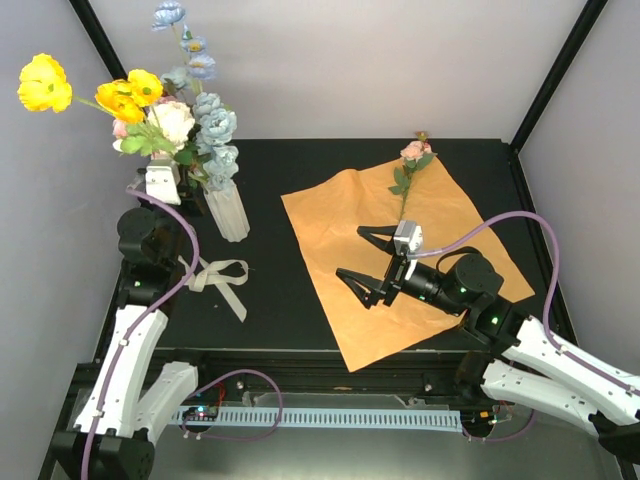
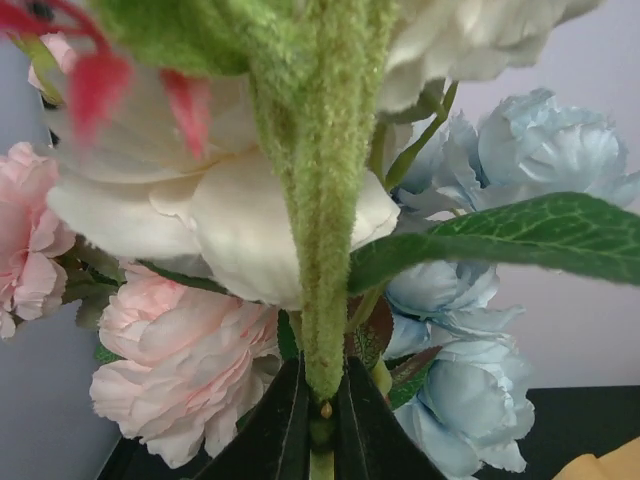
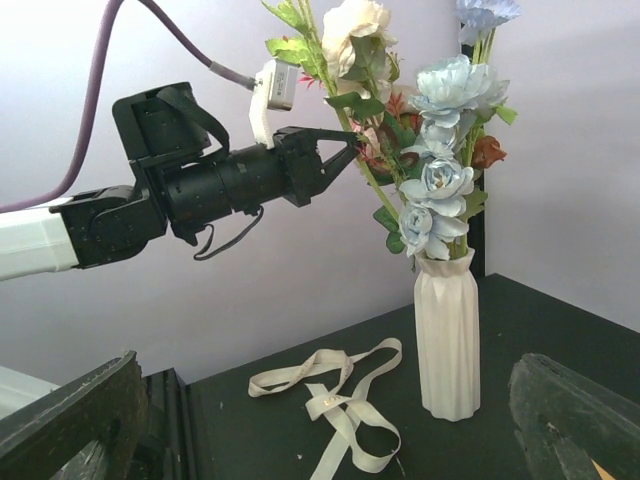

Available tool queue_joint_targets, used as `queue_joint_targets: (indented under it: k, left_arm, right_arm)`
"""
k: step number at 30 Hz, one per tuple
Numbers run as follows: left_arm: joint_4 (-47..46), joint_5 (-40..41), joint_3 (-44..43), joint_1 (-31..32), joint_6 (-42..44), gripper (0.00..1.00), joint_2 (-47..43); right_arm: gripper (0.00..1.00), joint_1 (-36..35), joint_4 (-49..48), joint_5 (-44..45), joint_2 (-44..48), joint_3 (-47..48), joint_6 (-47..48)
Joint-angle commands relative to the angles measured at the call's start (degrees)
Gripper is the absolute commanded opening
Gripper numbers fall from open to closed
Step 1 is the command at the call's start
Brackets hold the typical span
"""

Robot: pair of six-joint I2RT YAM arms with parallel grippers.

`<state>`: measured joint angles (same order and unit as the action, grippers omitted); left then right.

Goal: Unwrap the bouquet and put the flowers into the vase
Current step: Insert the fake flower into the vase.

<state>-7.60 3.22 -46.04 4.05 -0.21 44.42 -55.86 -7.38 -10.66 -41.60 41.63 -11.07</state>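
Black table (image 1: 300, 310), pale grey walls on every side. Nearest, on the right half, the orange paper (image 1: 330, 225) lies spread open, its near corner reaching the front edge. Over it hangs the right gripper (image 1: 350, 251), jaws spread wide with nothing between them; the fingers are well clear of the sheet. One pink flower (image 1: 414, 150) lies on the paper beyond the gripper, bloom at the sheet's far edge, the lower end of its stem hidden behind the wrist.

On the left half a cream ribbon (image 1: 222, 277) lies loose on the bare table, just in front of the vase (image 1: 228, 210). The vase stands upright near the far left corner, its neck covered from above by the flowers (image 1: 215, 125) it holds. These are pale-blue, cream and pink blooms, with yellow ones (image 1: 45, 83) leaning out to the left.

The left gripper (image 3: 345, 150) is raised among those blooms, jaws pinched together on a fuzzy green stem (image 2: 322, 250). Which bloom that stem carries is lost in blur at the top of the left wrist view, and from above the fingers are buried behind petals.
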Motion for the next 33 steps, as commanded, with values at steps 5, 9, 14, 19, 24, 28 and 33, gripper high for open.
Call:
queue_joint_targets:
  k: [5, 9, 14, 19, 24, 28, 33]
  left_arm:
    - [-0.73, -3.71, 2.51, -0.89, -2.6, 0.02, 3.86]
    - [-0.97, -3.82, 4.52, -0.98, -4.09, 0.01, 5.51]
    - [0.53, -3.22, 5.77, -0.99, -4.26, 0.02, 6.58]
    - [0.05, -3.35, 7.2, -1.13, -5.1, 0.02, 9.05]
    - [2.72, -5.46, 7.22, -1.11, -7.17, 0.02, 11.15]
    - [6.08, -5.94, 6.92, -1.11, -8.49, 0.02, 12.46]
    - [9.15, -5.26, 6.35, -1.08, -9.83, 0.02, 12.29]
  right_arm:
    - [1.0, -0.13, -0.93, -0.38, -0.65, 1.57, -0.27]
    - [1.0, -0.12, -1.18, -0.74, -1.43, 2.0, -0.65]
    - [1.0, -0.13, -1.06, -0.77, -1.89, 2.23, -0.62]
    - [1.0, -0.13, -1.4, -0.85, -2.4, 2.45, -0.66]
    - [1.0, -0.13, -1.19, -0.65, -2.46, 2.21, -0.94]
    - [1.0, -0.13, -1.31, -0.16, -2.34, 1.56, -1.53]
    - [1.0, -0.08, -0.94, -0.02, -2.2, 1.44, -1.6]
